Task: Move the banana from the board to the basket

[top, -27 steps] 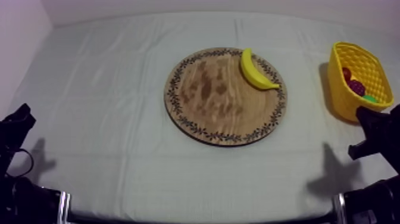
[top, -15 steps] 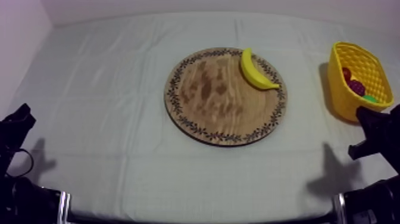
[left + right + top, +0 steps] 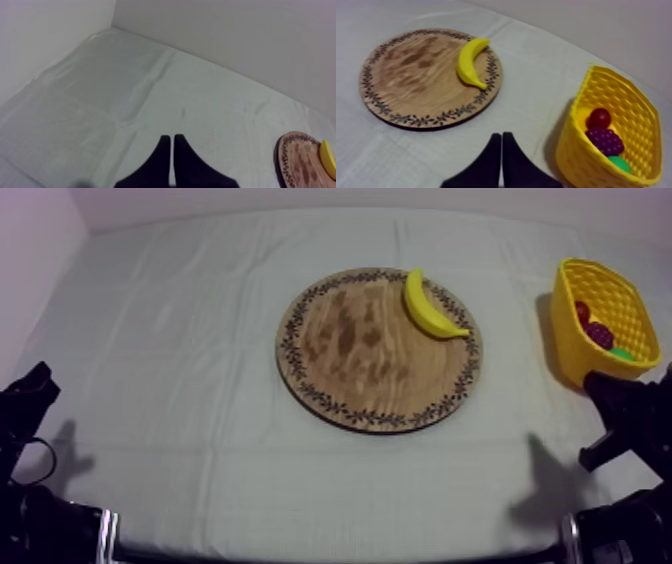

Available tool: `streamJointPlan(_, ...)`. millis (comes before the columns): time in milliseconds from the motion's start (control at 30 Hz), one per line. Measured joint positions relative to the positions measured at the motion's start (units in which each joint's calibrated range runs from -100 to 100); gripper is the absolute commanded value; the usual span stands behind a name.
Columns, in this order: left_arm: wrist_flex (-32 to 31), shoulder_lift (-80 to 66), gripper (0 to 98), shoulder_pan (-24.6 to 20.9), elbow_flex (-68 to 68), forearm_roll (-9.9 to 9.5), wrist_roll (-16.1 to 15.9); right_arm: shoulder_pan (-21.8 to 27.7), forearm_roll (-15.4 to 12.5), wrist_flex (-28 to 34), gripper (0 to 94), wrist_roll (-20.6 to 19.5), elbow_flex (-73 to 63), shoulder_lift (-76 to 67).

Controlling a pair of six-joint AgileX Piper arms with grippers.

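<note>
Creased grey-white cloth [image 3: 170,358] covers the table [image 3: 250,488], walls at far and left edges. On the cloth, a round wooden board [image 3: 345,353] with patterned rim lies flat, a bit right of centre. A yellow basket [image 3: 567,338] stands on the cloth near right edge, well apart from the board

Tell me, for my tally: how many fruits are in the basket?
3: a small red fruit, grapes next to it, and a green fruit, partly hidden, on the near side of the grapes. The basket wall may hide more.
</note>
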Motion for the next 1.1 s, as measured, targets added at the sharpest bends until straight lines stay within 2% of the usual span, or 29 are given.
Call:
streamJointPlan(167, 0.0, 0.0, 0.1, 0.0, 0.0, 0.0, 0.0, -3.2, 0.0, 0.1, 0.7, -0.9, 0.0, 0.0)
streamJointPlan(500, 0.0, 0.0, 0.1, 0.0, 0.0, 0.0, 0.0, -5.2, 0.4, 1.1, 0.8, -1.0, -0.5, 0.1)
streamJointPlan(633, 0.0, 0.0, 0.1, 0.0, 0.0, 0.0, 0.0, -7.0, 3.4, 1.2, 0.8, -2.5, -1.7, 3.3)
streamJointPlan(767, 0.0, 0.0, 0.1, 0.0, 0.0, 0.0, 0.0, -9.5, 7.3, 1.0, 0.7, -5.8, -5.3, 9.4)
streamJointPlan(900, 0.0, 0.0, 0.1, 0.0, 0.0, 0.0, 0.0, -11.1, 8.0, 3.8, 0.7, -7.9, -12.2, 17.6)
streamJointPlan(1100, 0.0, 0.0, 0.1, 0.0, 0.0, 0.0, 0.0, -11.4, 7.0, 12.2, 0.7, -7.3, -27.3, 31.4)
